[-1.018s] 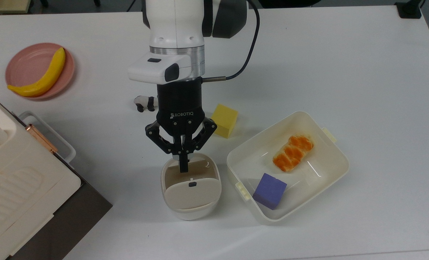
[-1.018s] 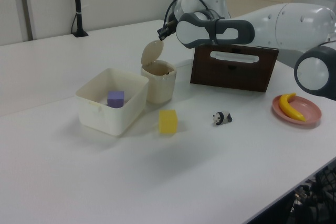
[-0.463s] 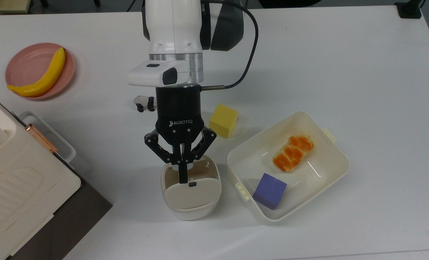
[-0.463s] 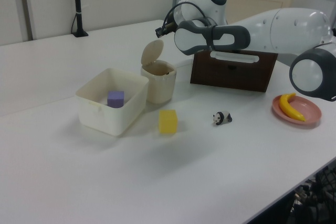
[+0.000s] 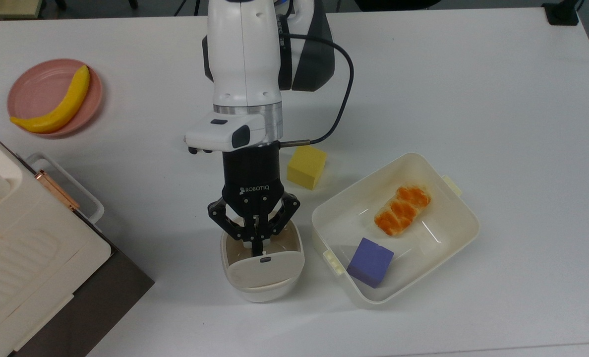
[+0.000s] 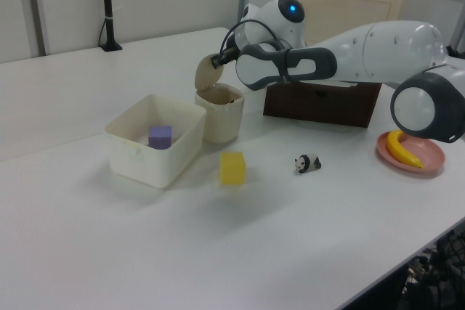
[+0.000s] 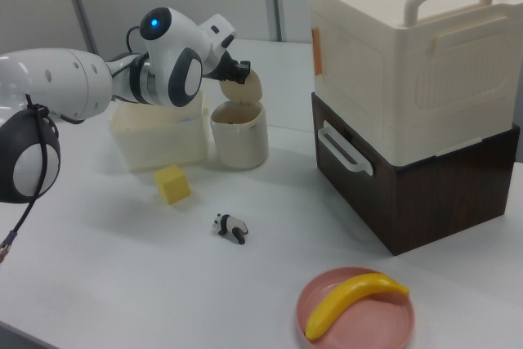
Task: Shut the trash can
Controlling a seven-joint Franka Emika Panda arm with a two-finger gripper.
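Since a second ago: hand [image 5: 259, 246] pushed farther over the trash can [image 5: 262, 267], its tip now against the lid [image 5: 265, 267], which has tipped farther up; toy panda [image 6: 307, 163] now covered by the wrist in the top view.

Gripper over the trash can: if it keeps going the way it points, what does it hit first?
Most likely the raised lid of the trash can: the shut gripper points at its inner face, by the black latch. Whether they touch is unclear.

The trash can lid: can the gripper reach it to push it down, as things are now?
Probably yes. The gripper is already at the raised lid of the trash can, its closed fingertips near the small black latch, and nothing stands between them. The tub and yellow cube sit aside.
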